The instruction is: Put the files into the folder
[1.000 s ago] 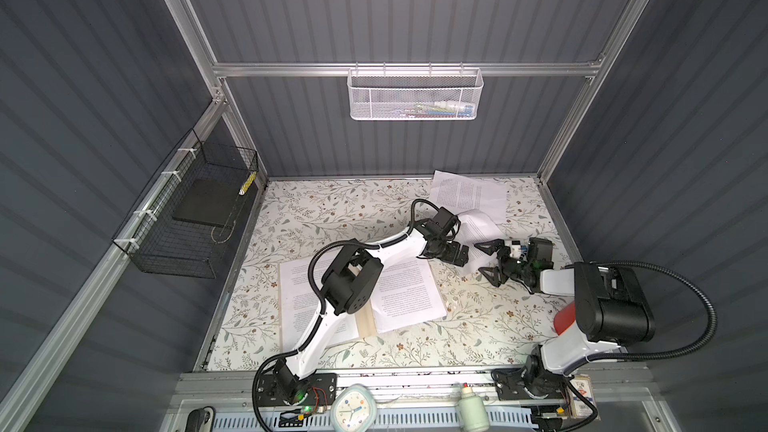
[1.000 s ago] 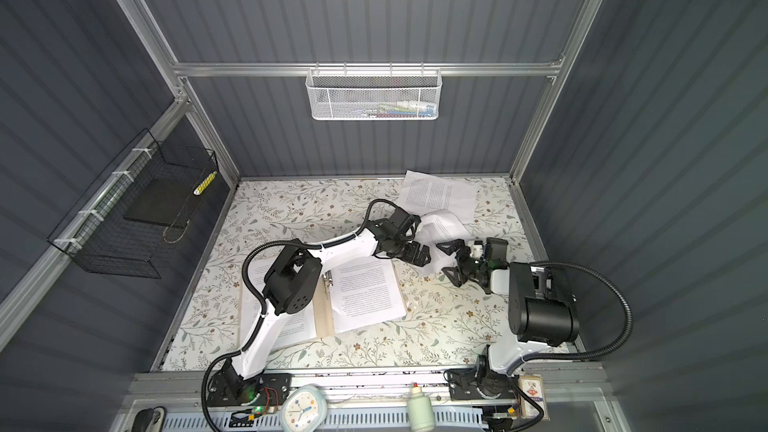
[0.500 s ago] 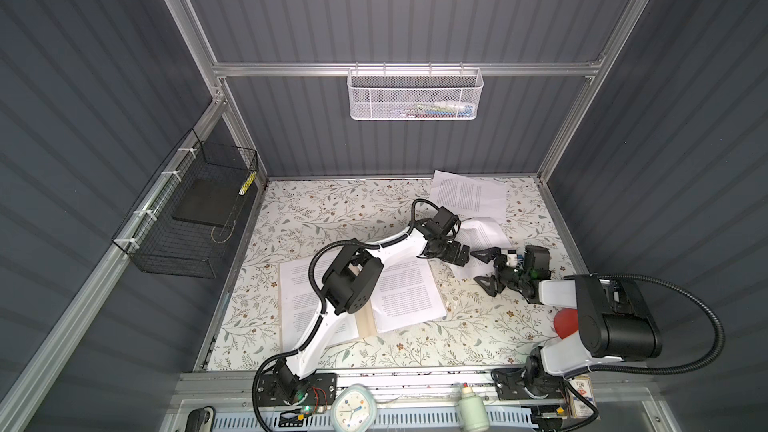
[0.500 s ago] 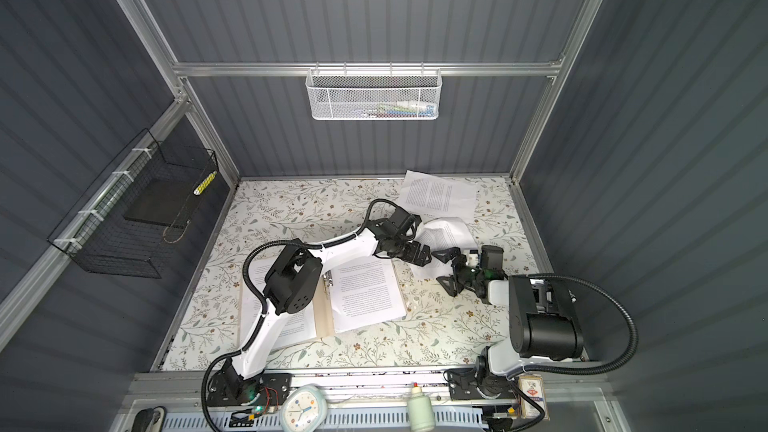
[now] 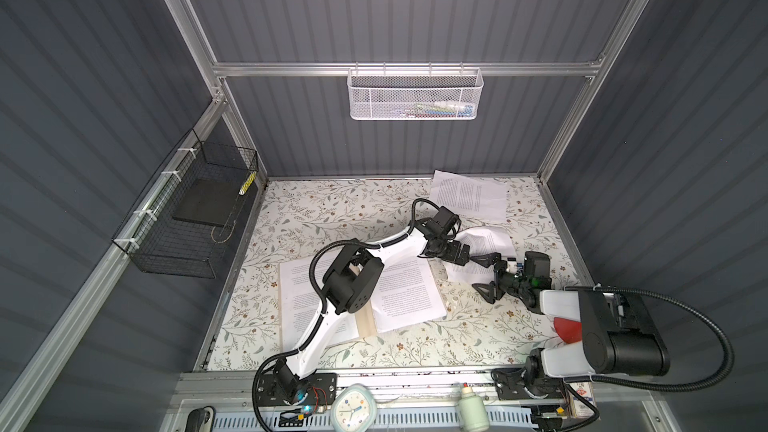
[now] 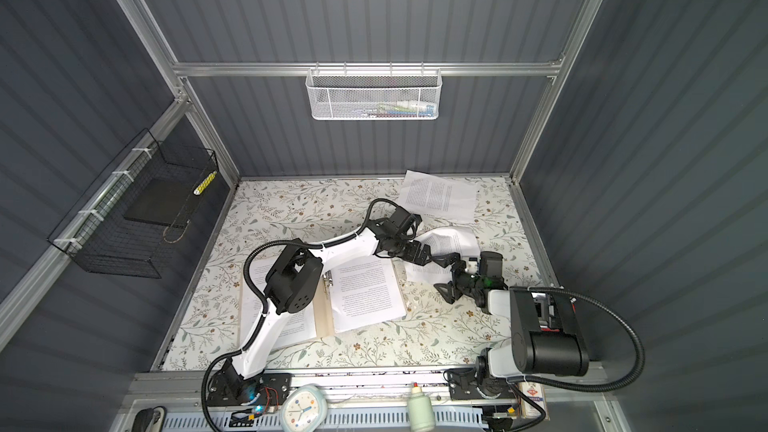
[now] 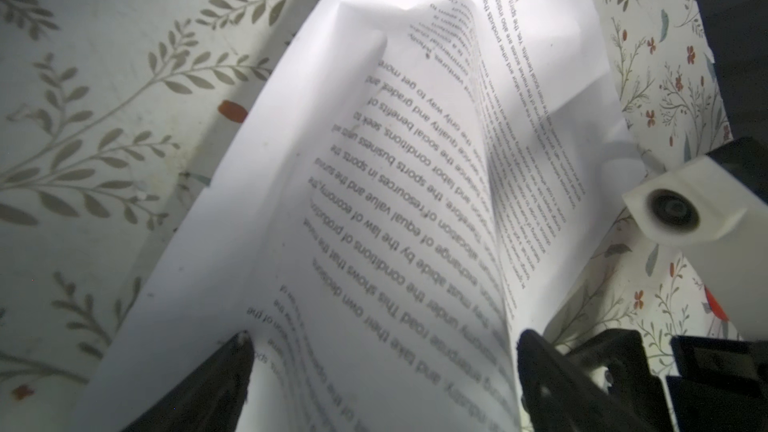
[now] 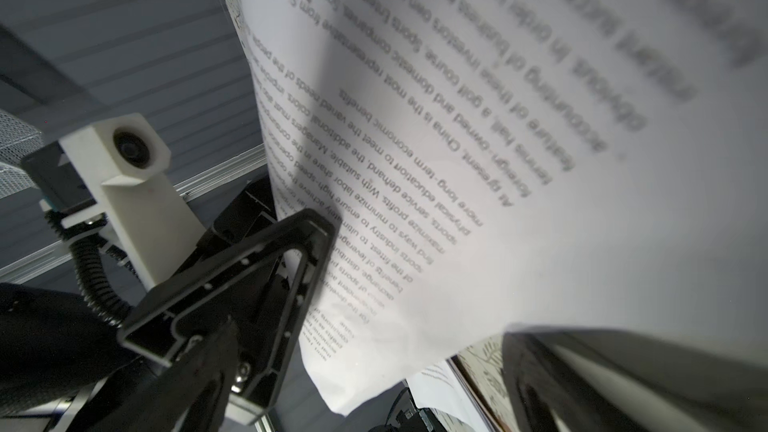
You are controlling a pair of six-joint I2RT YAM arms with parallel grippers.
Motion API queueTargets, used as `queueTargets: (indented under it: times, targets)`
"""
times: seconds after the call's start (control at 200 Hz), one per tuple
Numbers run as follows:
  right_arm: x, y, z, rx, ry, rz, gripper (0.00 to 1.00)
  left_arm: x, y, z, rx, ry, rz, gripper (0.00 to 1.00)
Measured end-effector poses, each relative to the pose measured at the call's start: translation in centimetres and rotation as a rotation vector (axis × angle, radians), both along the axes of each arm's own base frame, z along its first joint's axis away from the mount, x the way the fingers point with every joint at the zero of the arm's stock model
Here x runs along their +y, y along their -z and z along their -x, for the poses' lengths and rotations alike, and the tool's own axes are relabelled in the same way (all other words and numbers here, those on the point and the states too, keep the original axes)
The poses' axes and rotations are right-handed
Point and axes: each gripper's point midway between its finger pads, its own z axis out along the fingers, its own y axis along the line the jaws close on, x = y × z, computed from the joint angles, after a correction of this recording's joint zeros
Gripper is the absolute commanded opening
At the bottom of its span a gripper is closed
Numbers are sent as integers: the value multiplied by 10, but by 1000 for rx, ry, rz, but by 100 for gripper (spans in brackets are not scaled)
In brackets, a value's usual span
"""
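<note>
Over the last second the right gripper (image 5: 487, 276) has shifted a little toward the near edge of the table (image 5: 332, 218), still close to the left gripper (image 5: 459, 252). The two now sit tip to tip over a buckled sheet (image 5: 488, 241) that lies just beside the right edge of the open folder (image 5: 365, 320). The left gripper has hardly shifted. Both sets of jaws are spread wide, as they were a second ago. In the left wrist view the buckled sheet rises in a ridge between the two black fingertips (image 7: 239, 351). In the right wrist view it hangs close across the lens with one finger (image 8: 309, 238) at its face, but nothing is pinched. More of the sheet shows in both top views than before, now that the right gripper is less in the way. Two files already rest in the folder, one on the left leaf (image 5: 296, 297) and one on the right leaf (image 5: 409, 297). Another sheet (image 5: 469, 197) lies flat at the far edge, well apart from the folder. So the task looks partly done: the buckled sheet is probably the one in hand, and it seems to need a firm pinch on its raised fold before it can be dragged over the spine — floppy paper may slip or crease further.
</note>
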Motion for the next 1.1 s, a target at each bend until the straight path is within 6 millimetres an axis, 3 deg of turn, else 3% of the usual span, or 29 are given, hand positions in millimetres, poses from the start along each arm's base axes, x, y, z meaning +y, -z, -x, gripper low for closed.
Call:
queueTargets:
  times: [0.125, 0.505, 0.75, 1.1]
  targets:
    - [-10, -8, -3, -15, 15, 48, 99, 0, 0, 0, 3, -1, 4, 100]
    - [-79, -34, -34, -41, 82, 378, 99, 6, 1, -14, -22, -33, 5, 100]
    - [-86, -15, -41, -12, 66, 410, 99, 14, 2, -28, -34, -59, 17, 100]
    - [-96, 14, -41, 50, 99, 453, 99, 14, 2, -28, -39, -59, 23, 100]
